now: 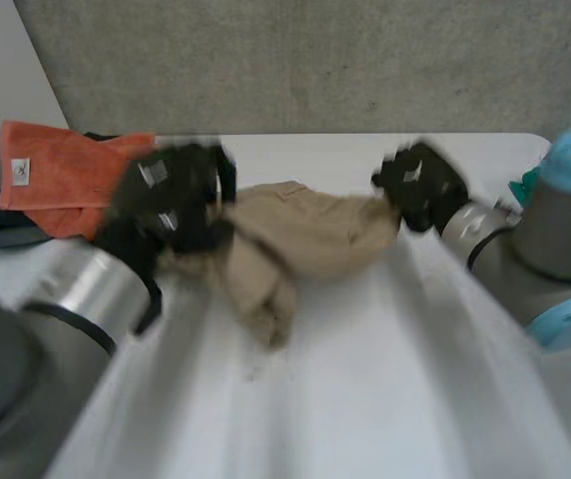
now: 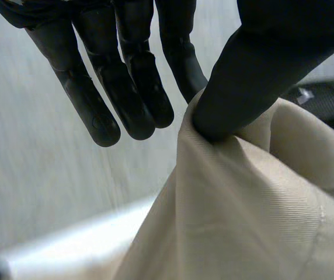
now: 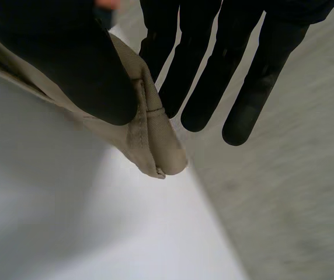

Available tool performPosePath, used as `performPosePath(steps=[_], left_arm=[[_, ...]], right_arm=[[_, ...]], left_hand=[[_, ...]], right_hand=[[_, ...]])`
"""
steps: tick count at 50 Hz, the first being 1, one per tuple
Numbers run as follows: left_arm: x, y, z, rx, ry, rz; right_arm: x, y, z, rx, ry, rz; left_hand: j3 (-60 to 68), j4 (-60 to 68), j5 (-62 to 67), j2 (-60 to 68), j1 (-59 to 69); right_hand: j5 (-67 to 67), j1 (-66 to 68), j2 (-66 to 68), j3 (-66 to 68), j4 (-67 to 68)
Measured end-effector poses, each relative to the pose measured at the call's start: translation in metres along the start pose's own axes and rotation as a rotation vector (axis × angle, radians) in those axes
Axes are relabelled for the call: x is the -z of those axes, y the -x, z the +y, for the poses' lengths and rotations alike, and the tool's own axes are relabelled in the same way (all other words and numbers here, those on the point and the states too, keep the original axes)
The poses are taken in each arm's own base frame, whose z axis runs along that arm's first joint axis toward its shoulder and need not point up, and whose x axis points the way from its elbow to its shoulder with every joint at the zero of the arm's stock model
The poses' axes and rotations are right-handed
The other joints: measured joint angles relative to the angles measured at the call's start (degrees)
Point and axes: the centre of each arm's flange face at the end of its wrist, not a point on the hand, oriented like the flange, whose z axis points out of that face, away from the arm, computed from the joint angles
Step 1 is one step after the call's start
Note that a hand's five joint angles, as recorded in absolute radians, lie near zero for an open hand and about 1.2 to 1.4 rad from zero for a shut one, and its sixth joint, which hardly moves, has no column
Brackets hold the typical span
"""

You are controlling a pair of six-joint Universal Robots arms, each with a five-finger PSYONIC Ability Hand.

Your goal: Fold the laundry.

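Pinching cloth [image 1: 305, 239] edge under left hand [image 1: 179, 195] thumb; clamping hemmed corner in right hand [image 1: 420, 186]; sagging between both hands toward desk [image 1: 395, 389].

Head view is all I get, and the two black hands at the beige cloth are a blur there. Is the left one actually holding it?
Observer: Yes. In the left wrist view, the left hand pinches a fold of the beige cloth between its thumb and one finger. The other fingers are straight and off the cloth.
Operator: And the right one?
Observer: The right hand pinches too. Its thumb presses a stitched hem of the cloth against a finger, and the hem's corner pokes out past the thumb.
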Motion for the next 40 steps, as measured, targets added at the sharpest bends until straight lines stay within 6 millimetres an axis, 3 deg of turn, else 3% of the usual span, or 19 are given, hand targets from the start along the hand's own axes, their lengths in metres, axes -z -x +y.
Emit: performPosePath(steps=[3, 4, 7, 10, 14, 17, 21, 24, 27, 31, 33, 34, 35, 36, 40], left_arm=[[0.007, -0.002, -0.056, 0.005, -0.176, 0.017], [0.008, -0.002, -0.063, 0.005, -0.197, 0.019], [0.018, 0.0, -0.12, -0.004, -0.372, 0.032], [0.021, 0.006, -0.156, -0.022, -0.478, 0.027], [0.016, 0.018, -0.182, -0.049, -0.552, -0.005], [-0.003, 0.035, -0.19, -0.071, -0.566, -0.052], [-0.038, 0.059, -0.173, -0.083, -0.512, -0.105], [-0.067, 0.076, -0.146, -0.081, -0.433, -0.134], [-0.098, 0.092, -0.105, -0.071, -0.335, -0.153], [-0.138, 0.107, -0.042, -0.058, -0.224, -0.15], [-0.151, 0.11, -0.019, -0.057, -0.194, -0.141], [-0.151, 0.11, -0.019, -0.057, -0.194, -0.141], [-0.17, 0.113, 0.018, -0.063, -0.155, -0.118], [-0.177, 0.114, 0.032, -0.068, -0.144, -0.105], [-0.203, 0.118, 0.075, -0.098, -0.139, -0.056]], right_arm=[[0.016, -0.037, -0.048, -0.017, -0.094, 0.084], [0.02, -0.044, -0.057, -0.02, -0.113, 0.101], [0.046, -0.085, -0.113, -0.029, -0.229, 0.194], [0.068, -0.115, -0.158, -0.039, -0.322, 0.256], [0.082, -0.136, -0.188, -0.06, -0.385, 0.29], [0.072, -0.146, -0.192, -0.09, -0.391, 0.292], [0.043, -0.144, -0.174, -0.126, -0.345, 0.274], [0.018, -0.137, -0.149, -0.154, -0.28, 0.265], [-0.007, -0.125, -0.119, -0.179, -0.204, 0.257], [-0.042, -0.097, -0.066, -0.216, -0.074, 0.229], [-0.052, -0.086, -0.048, -0.225, -0.039, 0.217], [-0.052, -0.086, -0.048, -0.225, -0.039, 0.217], [-0.067, -0.07, -0.024, -0.235, 0.003, 0.205], [-0.074, -0.063, -0.014, -0.236, 0.013, 0.206], [-0.099, -0.044, 0.017, -0.231, 0.021, 0.252]], left_hand=[[0.06, 0.0, 0.0, 0.0, 0.0], [0.06, 0.0, 0.0, 0.0, 0.0], [0.07, 0.02, 0.0, 0.02, 0.0], [0.1, 0.05, 0.0, 0.05, 0.0], [0.14, 0.24, 0.0, 0.1, 0.0], [0.24, 0.25, 0.0, 0.12, 0.0], [0.24, 0.25, 0.0, 0.13, 0.0], [0.24, 0.25, 0.0, 0.13, 0.0], [0.24, 0.25, 0.0, 0.13, 0.0], [0.24, 0.25, 0.0, 0.14, 0.0], [0.24, 0.26, 0.0, 0.15, 0.0], [0.24, 0.26, 0.0, 0.15, 0.0], [0.25, 0.26, 0.0, 0.16, 0.0], [0.29, 0.26, 0.0, 0.16, 0.0], [0.32, 0.26, 0.0, 0.19, 0.0]], right_hand=[[0.24, 0.0, 0.0, 0.08, 0.05], [0.38, 0.0, 0.0, 0.08, 0.05], [0.69, 0.0, 0.0, 0.24, 0.07], [0.8, 0.0, 0.0, 0.26, 0.1], [0.97, 0.0, 0.0, 0.26, 0.13], [1.15, 0.0, 0.0, 0.25, 0.2], [1.16, 0.0, 0.0, 0.25, 0.21], [1.16, 0.0, 0.0, 0.25, 0.22], [1.16, 0.0, 0.0, 0.25, 0.22], [1.16, 0.0, 0.0, 0.25, 0.22], [1.16, 0.0, 0.0, 0.25, 0.22], [1.16, 0.0, 0.0, 0.25, 0.22], [1.16, 0.22, 0.0, 0.25, 0.22], [1.16, 0.63, 0.0, 0.25, 0.22], [0.75, 0.62, -0.3, -0.15, -0.29]])
